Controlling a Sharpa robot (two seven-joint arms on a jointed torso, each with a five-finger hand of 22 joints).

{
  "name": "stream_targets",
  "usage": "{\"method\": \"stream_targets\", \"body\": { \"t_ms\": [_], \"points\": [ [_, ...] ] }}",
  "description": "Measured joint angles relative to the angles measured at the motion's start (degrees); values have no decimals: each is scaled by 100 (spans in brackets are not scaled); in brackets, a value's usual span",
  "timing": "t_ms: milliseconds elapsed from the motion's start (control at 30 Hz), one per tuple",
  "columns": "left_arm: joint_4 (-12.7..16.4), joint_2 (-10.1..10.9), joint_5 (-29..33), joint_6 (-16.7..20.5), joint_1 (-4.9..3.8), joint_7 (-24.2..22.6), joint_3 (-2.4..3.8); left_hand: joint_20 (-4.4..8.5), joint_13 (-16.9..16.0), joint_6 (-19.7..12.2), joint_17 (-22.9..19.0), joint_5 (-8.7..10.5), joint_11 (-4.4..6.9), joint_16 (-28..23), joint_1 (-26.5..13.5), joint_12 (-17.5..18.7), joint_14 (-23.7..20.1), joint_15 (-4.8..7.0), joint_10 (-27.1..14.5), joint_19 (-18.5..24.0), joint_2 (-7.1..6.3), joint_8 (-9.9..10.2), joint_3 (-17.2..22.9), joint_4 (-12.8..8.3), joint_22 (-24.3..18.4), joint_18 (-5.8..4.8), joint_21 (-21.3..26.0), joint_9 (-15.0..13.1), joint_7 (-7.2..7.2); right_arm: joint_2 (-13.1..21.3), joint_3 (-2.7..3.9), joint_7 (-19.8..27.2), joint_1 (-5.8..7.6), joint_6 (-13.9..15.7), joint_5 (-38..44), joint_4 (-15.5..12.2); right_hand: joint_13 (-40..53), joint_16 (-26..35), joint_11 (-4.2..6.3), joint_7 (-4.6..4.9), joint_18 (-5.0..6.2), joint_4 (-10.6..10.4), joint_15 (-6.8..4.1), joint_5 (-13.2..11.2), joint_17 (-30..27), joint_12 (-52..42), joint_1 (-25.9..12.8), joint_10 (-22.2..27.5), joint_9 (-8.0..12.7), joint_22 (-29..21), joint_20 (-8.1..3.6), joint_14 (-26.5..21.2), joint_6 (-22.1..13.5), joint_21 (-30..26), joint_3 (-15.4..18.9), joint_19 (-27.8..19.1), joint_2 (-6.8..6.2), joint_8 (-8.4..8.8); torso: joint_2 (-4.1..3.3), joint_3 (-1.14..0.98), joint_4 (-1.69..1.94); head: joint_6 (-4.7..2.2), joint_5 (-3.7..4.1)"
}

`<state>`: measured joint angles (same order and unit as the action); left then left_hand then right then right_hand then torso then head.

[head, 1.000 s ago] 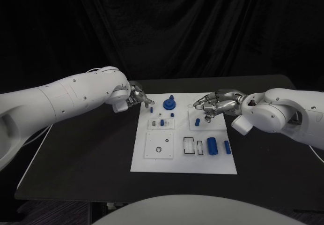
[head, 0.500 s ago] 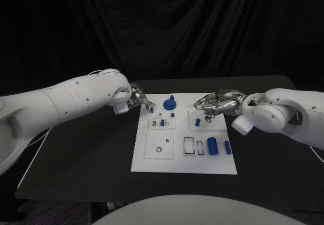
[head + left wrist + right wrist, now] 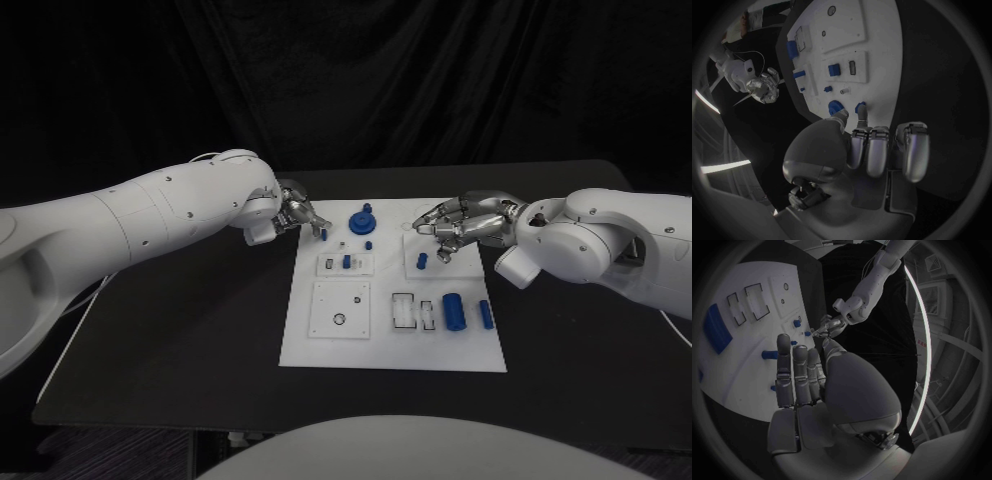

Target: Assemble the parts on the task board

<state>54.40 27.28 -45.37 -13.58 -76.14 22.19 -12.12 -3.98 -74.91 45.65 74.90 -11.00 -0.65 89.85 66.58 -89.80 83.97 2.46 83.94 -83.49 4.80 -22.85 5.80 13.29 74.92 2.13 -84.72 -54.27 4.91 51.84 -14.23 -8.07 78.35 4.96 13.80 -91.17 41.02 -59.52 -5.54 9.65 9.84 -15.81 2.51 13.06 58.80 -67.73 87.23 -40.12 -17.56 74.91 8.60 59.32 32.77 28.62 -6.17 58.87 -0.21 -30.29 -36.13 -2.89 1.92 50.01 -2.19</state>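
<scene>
The white task board (image 3: 335, 345) lies mid-table with blue parts on it. My left hand (image 3: 297, 213) hovers at the board's far left corner. One fingertip (image 3: 861, 116) reaches a small blue peg (image 3: 859, 106) (image 3: 323, 233) standing there, the thumb stays apart, and nothing is pinched. A round blue knob (image 3: 361, 220) (image 3: 836, 106) stands just beyond. My right hand (image 3: 462, 222) hangs over the board's far right part with its fingers (image 3: 795, 375) stretched side by side and nothing in them. Below it stands another blue peg (image 3: 421, 261).
A blue cylinder (image 3: 453, 310) and a blue bar (image 3: 486, 315) lie at the board's near right beside two outlined slots (image 3: 405, 310). A square plate with a ring (image 3: 340, 308) sits at its near left. Bare black table (image 3: 188, 340) surrounds the board.
My left hand has crept slightly right, toward the small blue peg at the corner. The right hand and the parts have stayed put.
</scene>
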Motion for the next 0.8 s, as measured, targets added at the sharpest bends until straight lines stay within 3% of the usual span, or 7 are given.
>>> {"method": "stream_targets", "body": {
  "t_ms": [433,800],
  "points": [
    [-155,-64,-1,0,33,-32,0,-23,0,-21,0,-27,0,0,0,0,8,-32,0,23,0,67,0,0,0,0,44,18,21,-2,0,-7,0,-29,0,0,0,0,0,0,0,0,0,0,0,0,0,0,-1,0,0,0,0,0,0,0,0,0,-3,-1,0,0,1],
    [-206,-94,-2,8,56,-77,0,-105,0,-61,0,79,-83,0,0,0,8,-74,1,106,0,324,0,-1,-1,0,157,109,61,-3,0,-14,-1,-52,0,0,-1,1,0,0,0,0,0,0,-3,0,0,0,2,0,0,0,0,0,0,0,0,0,-3,-1,0,0,8]
  ]
}}
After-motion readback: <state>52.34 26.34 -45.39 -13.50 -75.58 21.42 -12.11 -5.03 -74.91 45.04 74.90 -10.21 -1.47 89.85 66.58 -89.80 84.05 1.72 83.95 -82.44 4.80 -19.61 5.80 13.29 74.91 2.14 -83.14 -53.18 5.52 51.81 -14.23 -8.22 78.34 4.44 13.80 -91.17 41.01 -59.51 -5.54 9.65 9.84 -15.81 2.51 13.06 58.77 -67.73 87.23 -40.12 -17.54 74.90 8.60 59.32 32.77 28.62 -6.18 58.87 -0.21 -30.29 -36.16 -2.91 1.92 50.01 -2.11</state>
